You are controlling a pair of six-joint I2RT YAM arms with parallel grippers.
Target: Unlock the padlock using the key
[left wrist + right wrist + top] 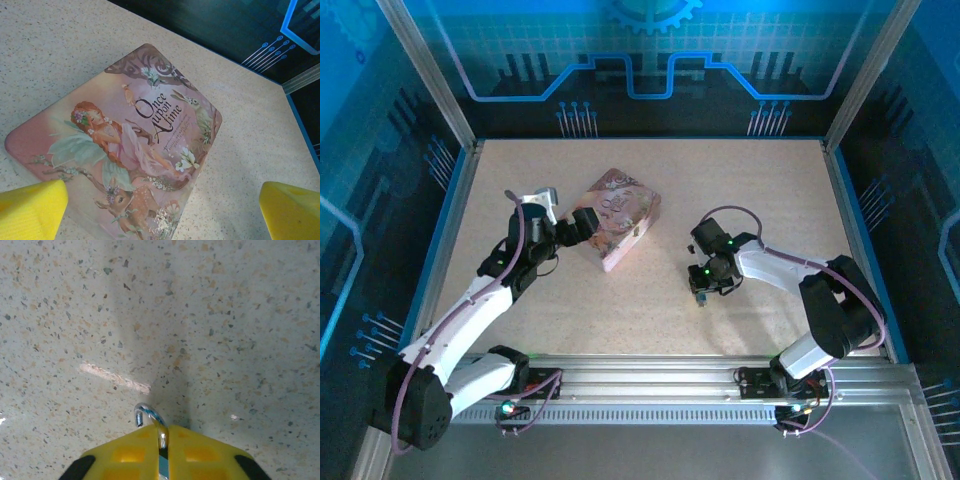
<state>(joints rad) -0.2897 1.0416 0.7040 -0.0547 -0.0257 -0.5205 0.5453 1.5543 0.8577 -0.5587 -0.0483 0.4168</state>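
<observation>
Right gripper [164, 452] pinches the padlock [151, 416] by its shackle, well right of the tin [125, 125]. Left gripper [162, 205] hangs spread above the tin. Such a thin hold may let the padlock swivel or slip.

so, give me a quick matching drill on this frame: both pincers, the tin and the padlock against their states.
Things:
1. left pincer
2. right pincer
3. pink tin
4. padlock

States:
A. lying on the table, picture side up
B. wide open, pointed at the tin
C. shut on a small metal thing
D. clamped, its metal loop poking out

Pairs: 1-B, 2-C, 3-A, 4-D
</observation>
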